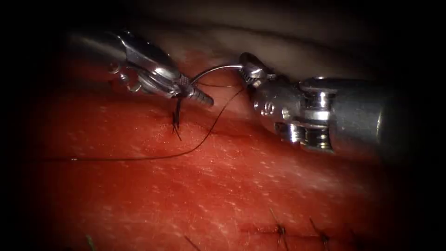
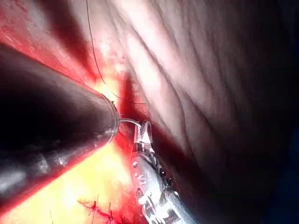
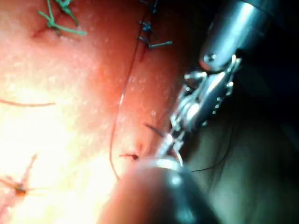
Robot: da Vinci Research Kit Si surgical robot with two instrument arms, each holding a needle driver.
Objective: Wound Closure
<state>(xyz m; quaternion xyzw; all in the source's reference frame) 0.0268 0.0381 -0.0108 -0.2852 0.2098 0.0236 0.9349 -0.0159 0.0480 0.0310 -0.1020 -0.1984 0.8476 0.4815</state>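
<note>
Endoscope view of the tissue (image 1: 241,186), a red, wet, finely speckled surface that rises to a paler, folded ridge at the back; no writing or label can be read on either tool. The left gripper (image 1: 197,94), entering from the upper left, is pressed together and pinches one end of the curved needle (image 1: 216,69); the right gripper (image 1: 251,69), entering from the right, is pressed together on the other end, so that the needle arches between the two tips, clear of the tissue. The thread (image 1: 204,137) runs from near the right gripper down and leftward across the tissue. A knotted stitch (image 1: 176,122) with short cut ends stands just below the left gripper; further stitches (image 1: 280,229) lie along the lower edge. The left wrist view shows the needle (image 2: 131,122) meeting the right gripper (image 2: 144,133).
</note>
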